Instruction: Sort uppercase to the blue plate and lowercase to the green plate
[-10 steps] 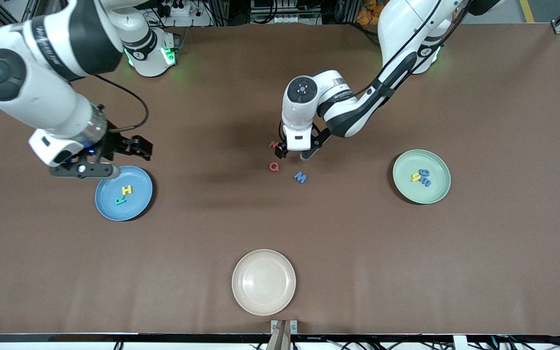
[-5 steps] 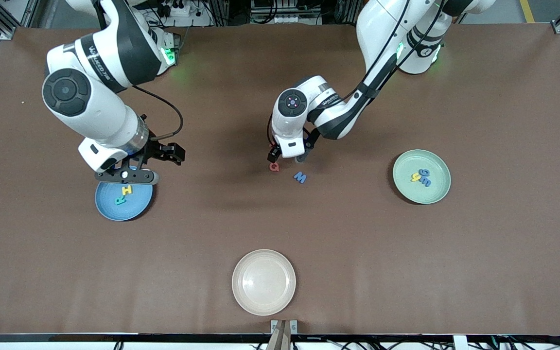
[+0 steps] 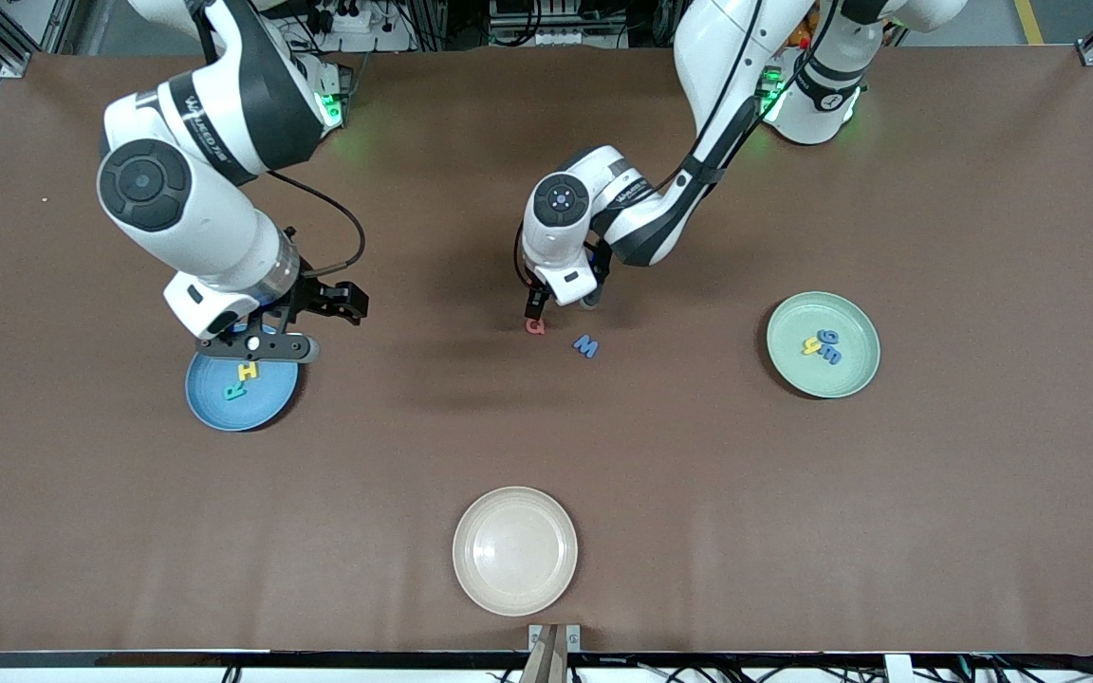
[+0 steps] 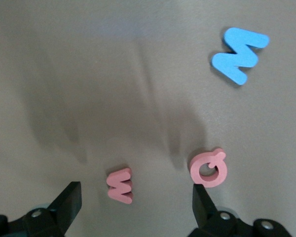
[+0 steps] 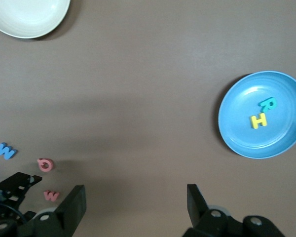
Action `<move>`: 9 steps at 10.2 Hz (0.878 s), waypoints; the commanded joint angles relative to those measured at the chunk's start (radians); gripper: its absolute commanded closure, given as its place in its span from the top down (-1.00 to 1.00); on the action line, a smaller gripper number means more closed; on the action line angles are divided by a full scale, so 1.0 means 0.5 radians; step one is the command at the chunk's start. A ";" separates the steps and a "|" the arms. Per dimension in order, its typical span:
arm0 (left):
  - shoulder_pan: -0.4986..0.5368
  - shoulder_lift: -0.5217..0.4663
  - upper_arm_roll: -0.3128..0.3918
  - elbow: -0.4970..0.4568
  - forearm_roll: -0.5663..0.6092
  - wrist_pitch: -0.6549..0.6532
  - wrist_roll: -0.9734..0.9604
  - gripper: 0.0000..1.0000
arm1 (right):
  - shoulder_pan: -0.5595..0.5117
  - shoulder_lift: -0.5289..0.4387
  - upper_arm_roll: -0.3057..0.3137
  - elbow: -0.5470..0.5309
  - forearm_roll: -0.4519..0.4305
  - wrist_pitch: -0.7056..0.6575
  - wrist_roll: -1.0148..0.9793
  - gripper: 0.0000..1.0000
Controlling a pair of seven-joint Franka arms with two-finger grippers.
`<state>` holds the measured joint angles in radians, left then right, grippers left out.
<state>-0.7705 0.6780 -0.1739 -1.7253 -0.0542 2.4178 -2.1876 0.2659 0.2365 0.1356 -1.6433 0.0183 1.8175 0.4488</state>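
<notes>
1. Brown bench (image 3: 793, 531) spread wide, three plates on it: blue plate (image 3: 276, 398), green plate (image 3: 793, 365), cream plate (image 3: 514, 550) nearest the camera.
2. Left pincer (image 3: 556, 308) open and empty, low over the red w (image 4: 120, 185), beside the red Q (image 3: 534, 325); blue M (image 3: 585, 346) just nearer.
3. Right pincer (image 3: 305, 327) open, empty, waiting over the blue plate's rim.
4. Next, likely: closing on the w, carrying it to green.
5. Count: two capitals on blue, three small letters on green, three loose.

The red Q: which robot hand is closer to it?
Left. The left hand hangs right over the red Q; the right hand is off over the blue plate's rim.
</notes>
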 commanded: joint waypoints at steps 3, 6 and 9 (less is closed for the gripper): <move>-0.226 0.067 0.170 0.045 -0.060 0.064 -0.165 0.98 | 0.088 0.073 0.005 0.022 0.003 0.135 0.118 0.76; -0.318 0.074 0.204 0.024 -0.060 0.064 -0.187 0.93 | 0.088 0.088 0.005 0.022 0.003 0.151 0.118 0.76; -0.340 0.083 0.204 0.008 -0.054 0.064 -0.202 0.74 | 0.085 0.088 0.005 0.025 0.006 0.151 0.118 0.74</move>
<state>-0.9226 0.7130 -0.0906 -1.7251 -0.0592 2.4428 -2.2804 0.3089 0.2729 0.1358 -1.6433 0.0183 1.8914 0.4895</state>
